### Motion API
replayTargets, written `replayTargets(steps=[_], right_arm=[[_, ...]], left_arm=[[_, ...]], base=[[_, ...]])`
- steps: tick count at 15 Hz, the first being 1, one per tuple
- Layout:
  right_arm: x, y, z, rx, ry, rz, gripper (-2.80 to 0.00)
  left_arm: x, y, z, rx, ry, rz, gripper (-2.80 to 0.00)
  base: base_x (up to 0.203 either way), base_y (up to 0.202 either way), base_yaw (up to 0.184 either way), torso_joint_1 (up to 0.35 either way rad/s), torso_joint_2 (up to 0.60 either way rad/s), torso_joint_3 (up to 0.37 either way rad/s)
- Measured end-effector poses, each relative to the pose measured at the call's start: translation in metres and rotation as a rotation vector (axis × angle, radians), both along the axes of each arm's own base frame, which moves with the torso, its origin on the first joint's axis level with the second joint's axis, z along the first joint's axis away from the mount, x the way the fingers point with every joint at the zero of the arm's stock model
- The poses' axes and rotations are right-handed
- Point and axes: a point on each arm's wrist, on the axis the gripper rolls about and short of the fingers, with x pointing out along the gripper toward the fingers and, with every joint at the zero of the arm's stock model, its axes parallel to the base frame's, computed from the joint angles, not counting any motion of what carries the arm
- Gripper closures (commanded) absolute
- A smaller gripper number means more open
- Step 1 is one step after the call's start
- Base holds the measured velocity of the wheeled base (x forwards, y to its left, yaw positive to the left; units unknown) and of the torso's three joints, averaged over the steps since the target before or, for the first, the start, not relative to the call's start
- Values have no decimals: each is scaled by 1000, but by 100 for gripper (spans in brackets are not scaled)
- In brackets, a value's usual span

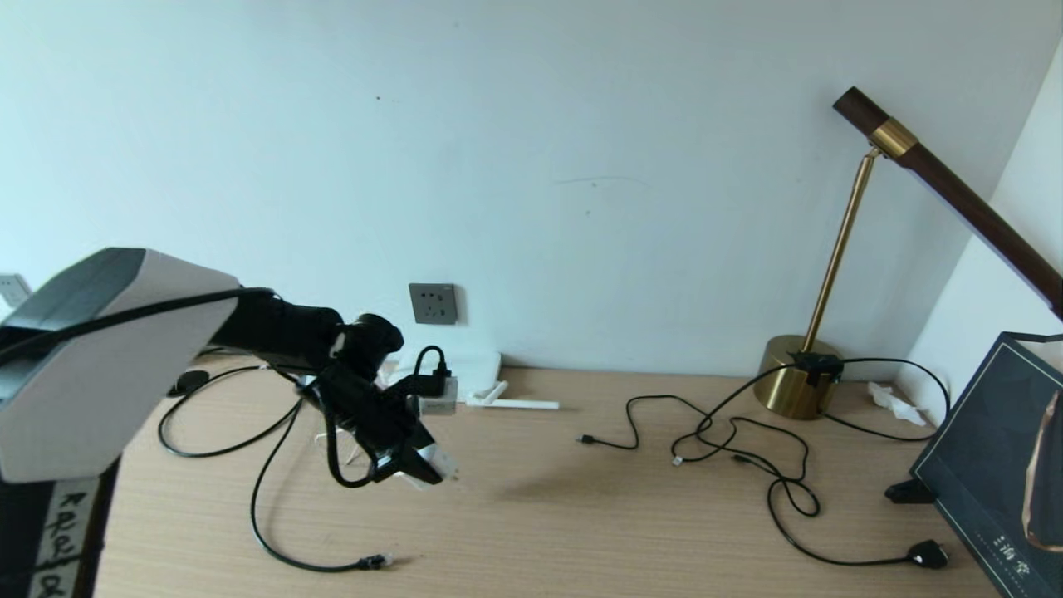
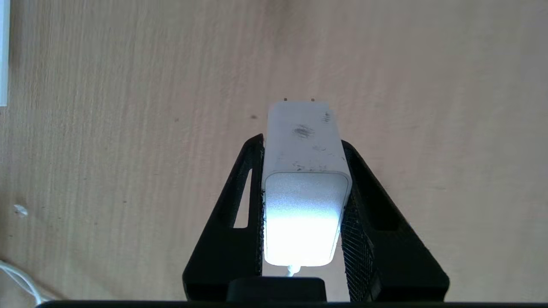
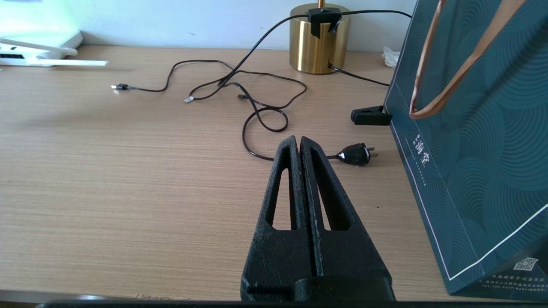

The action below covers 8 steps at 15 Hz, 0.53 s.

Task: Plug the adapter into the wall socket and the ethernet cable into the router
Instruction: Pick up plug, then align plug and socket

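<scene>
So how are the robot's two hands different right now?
The left hand is shut on the white adapter, while the right hand is shut on nothing, its fingers pressed together. The left hand hangs above the desk near the wall socket; the right hand points along the desk toward the lamp. Both have black, slotted fingers.

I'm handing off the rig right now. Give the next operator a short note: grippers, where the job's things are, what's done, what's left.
Left gripper: shut on the adapter, held above the desk, prongs pointing away from the wrist.
Right gripper: shut, empty, idle over the desk's right side.
Wall socket: on the back wall, empty.
Router: on the desk against the wall, under the socket.
Ethernet cable: loose on the desk, its connector near the front edge.
Done: adapter picked up.
Left: plug the adapter into the socket, then the ethernet cable into the router.
</scene>
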Motion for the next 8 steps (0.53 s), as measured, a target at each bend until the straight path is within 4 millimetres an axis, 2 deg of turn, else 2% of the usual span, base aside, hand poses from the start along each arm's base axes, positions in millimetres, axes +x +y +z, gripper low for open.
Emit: replayTargets(steps=[5,8], right_arm=[[0,0,0,-1,0,0,0],[0,0,0,1,-1,0,0]], left_arm=[[-76,42,43,-161,46,70,0],[-119,72,62,-240,38,158,0]], base=[[0,0,0,0,0,0],[0,0,0,0,0,0]])
